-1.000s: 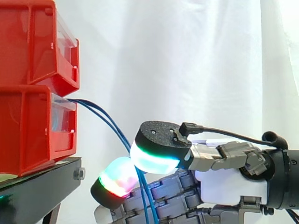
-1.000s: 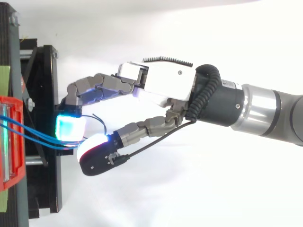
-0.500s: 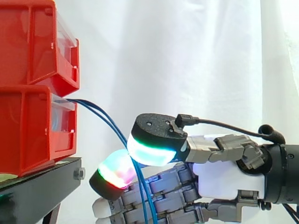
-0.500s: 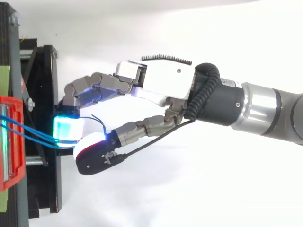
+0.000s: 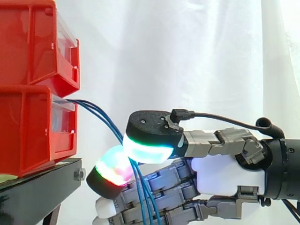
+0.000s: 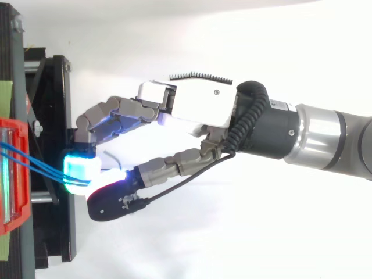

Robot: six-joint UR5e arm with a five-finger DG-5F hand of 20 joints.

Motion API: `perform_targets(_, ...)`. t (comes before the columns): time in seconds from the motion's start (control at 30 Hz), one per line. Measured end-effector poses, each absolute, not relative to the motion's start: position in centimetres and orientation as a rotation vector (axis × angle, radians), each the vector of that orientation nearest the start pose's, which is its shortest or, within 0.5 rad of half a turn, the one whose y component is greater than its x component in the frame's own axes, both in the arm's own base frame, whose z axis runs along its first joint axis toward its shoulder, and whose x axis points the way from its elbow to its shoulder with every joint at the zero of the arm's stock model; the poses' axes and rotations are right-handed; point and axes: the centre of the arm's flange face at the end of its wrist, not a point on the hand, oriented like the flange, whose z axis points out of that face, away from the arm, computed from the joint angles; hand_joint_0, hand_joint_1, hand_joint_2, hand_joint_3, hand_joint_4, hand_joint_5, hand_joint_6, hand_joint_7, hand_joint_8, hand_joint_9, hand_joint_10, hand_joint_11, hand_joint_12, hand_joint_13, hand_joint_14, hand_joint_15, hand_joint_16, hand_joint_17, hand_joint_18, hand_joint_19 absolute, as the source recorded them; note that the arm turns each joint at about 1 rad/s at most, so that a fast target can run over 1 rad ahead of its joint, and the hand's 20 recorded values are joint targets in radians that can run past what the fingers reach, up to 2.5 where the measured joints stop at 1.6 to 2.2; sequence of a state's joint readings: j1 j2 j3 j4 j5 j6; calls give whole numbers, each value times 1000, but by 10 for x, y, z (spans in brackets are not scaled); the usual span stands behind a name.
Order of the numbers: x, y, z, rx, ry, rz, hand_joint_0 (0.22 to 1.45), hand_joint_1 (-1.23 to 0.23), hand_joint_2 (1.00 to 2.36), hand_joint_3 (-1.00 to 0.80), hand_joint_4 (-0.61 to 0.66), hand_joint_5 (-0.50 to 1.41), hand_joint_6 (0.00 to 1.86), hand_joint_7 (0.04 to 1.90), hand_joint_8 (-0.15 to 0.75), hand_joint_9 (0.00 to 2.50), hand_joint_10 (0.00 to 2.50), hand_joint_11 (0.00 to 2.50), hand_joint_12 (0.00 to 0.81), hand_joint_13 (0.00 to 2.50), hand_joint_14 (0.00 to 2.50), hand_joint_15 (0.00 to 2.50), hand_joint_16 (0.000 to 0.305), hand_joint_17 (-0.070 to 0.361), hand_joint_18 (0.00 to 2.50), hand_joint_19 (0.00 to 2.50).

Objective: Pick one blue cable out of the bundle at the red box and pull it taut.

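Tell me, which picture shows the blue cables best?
The side view. There the blue cables leave the lower red box, droop, pass between the hand's glowing pads and run down past its fingers. The top view gives a short stretch, from the red box to the pads pinching them.

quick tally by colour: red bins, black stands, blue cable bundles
red bins: 2
black stand: 1
blue cable bundle: 1
total: 4
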State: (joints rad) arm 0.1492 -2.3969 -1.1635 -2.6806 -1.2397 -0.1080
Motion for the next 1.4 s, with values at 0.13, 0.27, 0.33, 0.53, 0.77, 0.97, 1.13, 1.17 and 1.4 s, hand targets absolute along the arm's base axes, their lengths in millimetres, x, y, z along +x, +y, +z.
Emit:
perform_targets(0.13,783,-50,200,1204,1103,1014,610,-731,1014,-104,109,-175,898,923,354,946,16,939,363,508,8,230,59,133,384,206)
perform_targets(0.27,777,-52,213,1219,1122,999,609,-725,1015,-117,106,-177,896,921,353,1062,15,1079,362,513,9,240,58,130,377,206)
perform_targets(0.33,773,-53,221,1232,1139,984,609,-725,1015,-115,110,-178,895,928,356,1091,16,1118,364,523,10,242,58,131,376,209)
perform_targets(0.53,760,-56,235,1284,1187,953,610,-722,1016,-133,102,-181,892,929,351,1145,16,1193,362,539,9,255,57,129,372,216)
perform_targets(0.77,750,-57,253,1348,1186,969,610,-722,1016,-139,98,-181,890,927,345,1160,15,1200,359,552,10,257,57,128,375,219)
perform_targets(0.97,748,-57,261,1359,1190,967,610,-723,1016,-140,97,-181,888,926,342,1168,15,1218,356,564,12,267,57,128,377,221)
perform_targets(1.13,748,-58,273,1374,1209,950,611,-725,1018,-144,88,-181,887,924,327,1226,15,1330,352,610,11,305,56,127,384,228)
perform_targets(1.17,748,-58,275,1379,1216,944,613,-729,1017,-143,86,-181,887,918,324,1225,13,1358,351,609,12,310,56,126,386,228)
perform_targets(1.4,742,-59,282,1419,1272,897,621,-768,1020,-149,77,-182,882,916,310,1230,12,1403,346,621,13,321,55,123,401,223)
